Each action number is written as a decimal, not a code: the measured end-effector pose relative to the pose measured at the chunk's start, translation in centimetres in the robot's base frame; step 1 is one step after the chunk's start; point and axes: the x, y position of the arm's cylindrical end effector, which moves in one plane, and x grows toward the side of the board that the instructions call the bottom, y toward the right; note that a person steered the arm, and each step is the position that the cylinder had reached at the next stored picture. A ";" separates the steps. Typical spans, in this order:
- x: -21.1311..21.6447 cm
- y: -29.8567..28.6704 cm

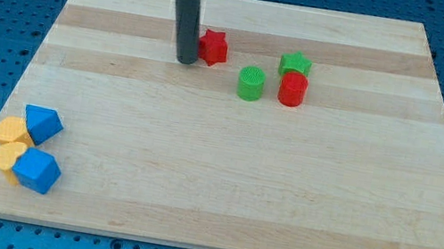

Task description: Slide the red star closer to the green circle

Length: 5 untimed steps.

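The red star [214, 47] lies near the view's top centre of the wooden board [220, 188]. My tip [186, 60] is right against the star's left side, touching or nearly touching it. The green circle [250, 83], a short cylinder, sits to the right of the star and a little lower, about one block's width away from it.
A green star [295, 64] and a red cylinder [292, 89] sit just right of the green circle. At the view's bottom left two blue blocks [42, 122] [37, 170] and two yellow blocks [10, 130] [10, 156] are clustered together.
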 end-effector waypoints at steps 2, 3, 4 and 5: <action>-5.6 1.5; -5.1 3.8; -4.0 5.9; -3.4 8.3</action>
